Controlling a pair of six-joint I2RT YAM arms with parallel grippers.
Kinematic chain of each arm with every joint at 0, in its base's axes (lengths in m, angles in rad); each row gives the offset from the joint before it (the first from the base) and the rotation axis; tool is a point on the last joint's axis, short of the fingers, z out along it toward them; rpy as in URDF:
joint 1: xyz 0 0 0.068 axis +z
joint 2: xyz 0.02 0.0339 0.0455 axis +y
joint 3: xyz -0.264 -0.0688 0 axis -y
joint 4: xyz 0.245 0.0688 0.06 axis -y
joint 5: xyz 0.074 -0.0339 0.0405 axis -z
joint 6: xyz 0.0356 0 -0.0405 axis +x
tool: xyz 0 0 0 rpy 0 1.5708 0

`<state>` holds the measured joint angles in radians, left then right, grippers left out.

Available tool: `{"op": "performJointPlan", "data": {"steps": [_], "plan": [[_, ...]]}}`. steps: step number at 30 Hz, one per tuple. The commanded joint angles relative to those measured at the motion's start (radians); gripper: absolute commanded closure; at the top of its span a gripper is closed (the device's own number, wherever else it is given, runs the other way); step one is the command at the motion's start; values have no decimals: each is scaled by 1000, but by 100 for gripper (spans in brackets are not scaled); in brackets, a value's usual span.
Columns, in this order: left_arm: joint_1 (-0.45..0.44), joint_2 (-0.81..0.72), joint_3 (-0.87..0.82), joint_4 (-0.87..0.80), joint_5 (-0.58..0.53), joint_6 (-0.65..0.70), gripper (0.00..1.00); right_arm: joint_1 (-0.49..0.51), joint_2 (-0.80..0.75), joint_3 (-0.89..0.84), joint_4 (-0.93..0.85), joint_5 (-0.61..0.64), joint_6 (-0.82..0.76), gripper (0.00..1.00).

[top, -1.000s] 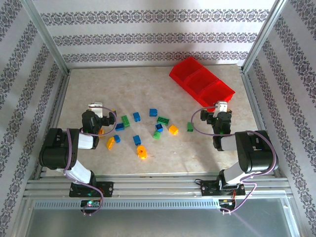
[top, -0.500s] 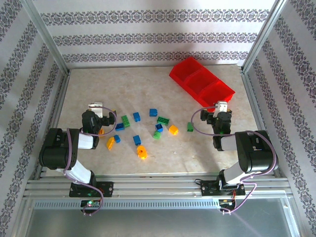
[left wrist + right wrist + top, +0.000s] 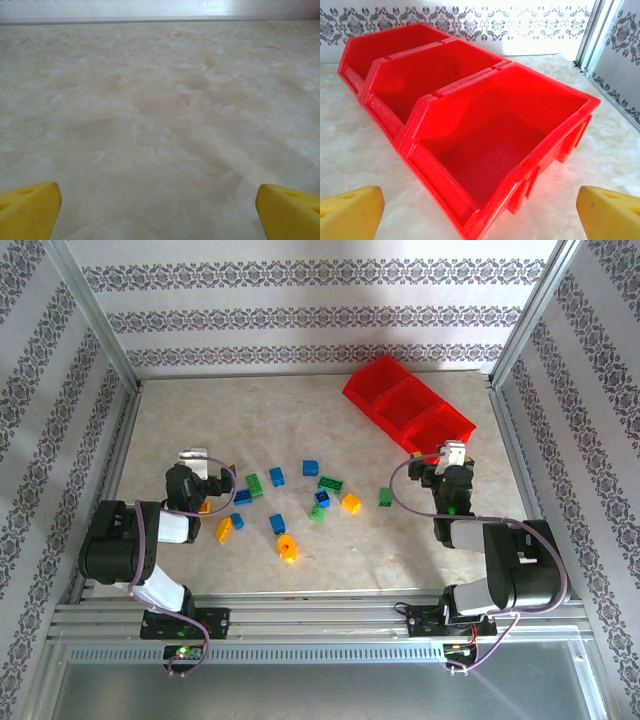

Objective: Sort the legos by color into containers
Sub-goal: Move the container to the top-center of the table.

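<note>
Green, blue and orange legos lie scattered mid-table: a green one [image 3: 254,483], a blue one [image 3: 277,523], an orange one [image 3: 288,548] and a lone green one [image 3: 385,497] nearest the right arm. The red tray of three containers [image 3: 408,405] sits diagonally at the back right, and all three compartments look empty. My right gripper [image 3: 454,454] hovers just off the tray's near end, open, its yellow fingers [image 3: 350,212] framing the nearest compartment [image 3: 440,170]. My left gripper [image 3: 195,456] is open over bare table left of the bricks, with nothing between its fingers [image 3: 27,210].
Patterned walls and aluminium posts enclose the marble-look table [image 3: 250,420] on three sides. The post at the back right [image 3: 500,365] stands close behind the tray. An orange lego [image 3: 205,506] lies right beside the left arm's forearm.
The right arm has shifted slightly, its gripper rising a little by the tray's near end. The left arm and the legos have not moved.
</note>
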<state>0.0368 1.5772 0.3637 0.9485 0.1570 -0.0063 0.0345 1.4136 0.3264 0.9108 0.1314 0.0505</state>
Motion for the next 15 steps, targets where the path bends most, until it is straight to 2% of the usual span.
{"op": "performJointPlan", "data": {"steps": [1, 7, 12, 15], "plan": [[9, -90, -10, -28, -17, -6, 0, -12, -56, 11, -83, 59, 31, 2], [9, -245, -35, -114, -120, -40, 0, -17, -154, 104, -379, 139, 176, 2], [9, -355, -37, -241, -177, -50, 0, -5, -188, 219, -628, 178, 236, 9], [9, -398, -64, -240, -219, -60, 0, -7, -186, 294, -742, 190, 306, 14]]}}
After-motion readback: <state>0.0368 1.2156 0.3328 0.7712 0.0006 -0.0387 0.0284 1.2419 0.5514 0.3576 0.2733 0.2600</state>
